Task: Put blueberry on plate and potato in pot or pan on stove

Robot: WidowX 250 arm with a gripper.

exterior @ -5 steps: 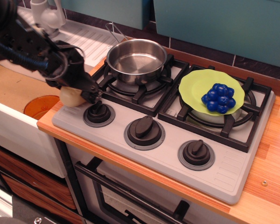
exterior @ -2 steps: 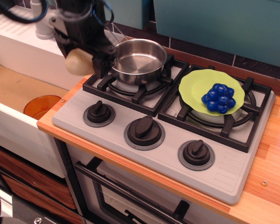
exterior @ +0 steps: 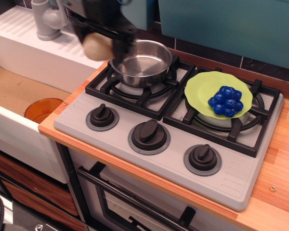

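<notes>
My black gripper (exterior: pixel 106 44) is shut on the pale beige potato (exterior: pixel 96 45) and holds it in the air just left of the steel pot (exterior: pixel 141 62), level with its rim. The pot stands empty on the left burner of the grey stove (exterior: pixel 168 139). The blueberry (exterior: pixel 225 100), a deep-blue cluster, lies on the lime-green plate (exterior: pixel 202 89), which rests on the right burner. The image of the gripper is motion-blurred.
A white sink drainboard (exterior: pixel 33 43) with a grey tap (exterior: pixel 45 19) lies at the back left. An orange translucent disc (exterior: pixel 42 109) sits in the sink basin. Three black knobs (exterior: pixel 149 132) line the stove front. Teal panels stand behind.
The gripper has carried the potato up from the stove's front left corner and rightward toward the pot's left rim. The blueberry and plate have not moved.
</notes>
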